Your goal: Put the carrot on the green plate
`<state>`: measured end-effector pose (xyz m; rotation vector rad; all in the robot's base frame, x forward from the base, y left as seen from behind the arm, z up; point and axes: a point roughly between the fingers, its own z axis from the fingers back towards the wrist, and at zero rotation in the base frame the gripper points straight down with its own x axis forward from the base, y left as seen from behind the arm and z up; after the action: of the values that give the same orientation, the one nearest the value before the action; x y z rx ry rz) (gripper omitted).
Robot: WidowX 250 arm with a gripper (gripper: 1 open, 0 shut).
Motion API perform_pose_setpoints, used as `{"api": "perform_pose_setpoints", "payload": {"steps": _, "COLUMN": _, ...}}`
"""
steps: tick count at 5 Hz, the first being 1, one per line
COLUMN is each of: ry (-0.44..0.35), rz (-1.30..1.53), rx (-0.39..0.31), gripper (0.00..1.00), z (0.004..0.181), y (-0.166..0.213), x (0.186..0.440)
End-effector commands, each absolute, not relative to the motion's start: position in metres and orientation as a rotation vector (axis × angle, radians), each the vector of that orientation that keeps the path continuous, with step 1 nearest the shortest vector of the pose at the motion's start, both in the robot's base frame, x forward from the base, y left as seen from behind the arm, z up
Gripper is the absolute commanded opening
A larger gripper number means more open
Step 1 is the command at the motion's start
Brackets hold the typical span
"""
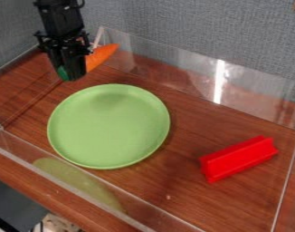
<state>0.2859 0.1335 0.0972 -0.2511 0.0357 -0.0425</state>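
Gripper (71, 72) points down at the back-left of the tabletop (193, 118), just past the far-left rim of the green plate (109, 125). Jaws look narrow, pinching the carrot; the fingertips are dark and blur into the green tip.

Carrot (101, 56) is held in the gripper's jaws, sticking out to the right in the picture, slightly behind it and near the clear back wall (198, 68). Orange body is visible, angled up and away from the gripper; the leafy end is hidden by the gripper or merges with it.

Green plate lies flat, in front of and below the gripper, nothing on it. Red block (238, 158) is well apart, far to the gripper's right and nearer the camera, beyond the plate.
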Motion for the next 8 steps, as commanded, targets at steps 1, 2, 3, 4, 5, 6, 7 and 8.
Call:
{"api": "perform_pose_setpoints", "payload": {"steps": 1, "ry": -0.012, "rz": -0.038, "rx": -0.227, "gripper": 1.0, "z": 0.122, "y": 0.137, "x": 0.291}}
{"api": "perform_pose_setpoints", "payload": {"steps": 2, "ry": -0.014, "rz": -0.114, "rx": -0.228, "gripper": 0.0, "z": 0.128, "y": 0.125, "x": 0.283}}
{"api": "perform_pose_setpoints", "payload": {"steps": 3, "ry": 0.012, "rz": -0.167, "rx": -0.238, "gripper": 1.0, "z": 0.109, "y": 0.123, "x": 0.282}}
{"api": "perform_pose_setpoints", "payload": {"steps": 4, "ry": 0.014, "rz": -0.142, "rx": -0.251, "gripper": 1.0, "z": 0.111, "y": 0.11, "x": 0.285}}
{"api": "perform_pose_setpoints", "payload": {"steps": 5, "ry": 0.025, "rz": -0.114, "rx": -0.264, "gripper": 1.0, "z": 0.104, "y": 0.1, "x": 0.291}}
{"api": "perform_pose_setpoints", "payload": {"steps": 6, "ry": 0.034, "rz": -0.101, "rx": -0.268, "gripper": 1.0, "z": 0.105, "y": 0.106, "x": 0.291}}
{"api": "perform_pose_setpoints", "payload": {"steps": 7, "ry": 0.017, "rz": -0.016, "rx": -0.264, "gripper": 1.0, "z": 0.102, "y": 0.096, "x": 0.285}}
{"api": "perform_pose_setpoints", "payload": {"steps": 8, "ry": -0.01, "rz": 0.08, "rx": -0.26, "gripper": 1.0, "z": 0.099, "y": 0.083, "x": 0.281}}
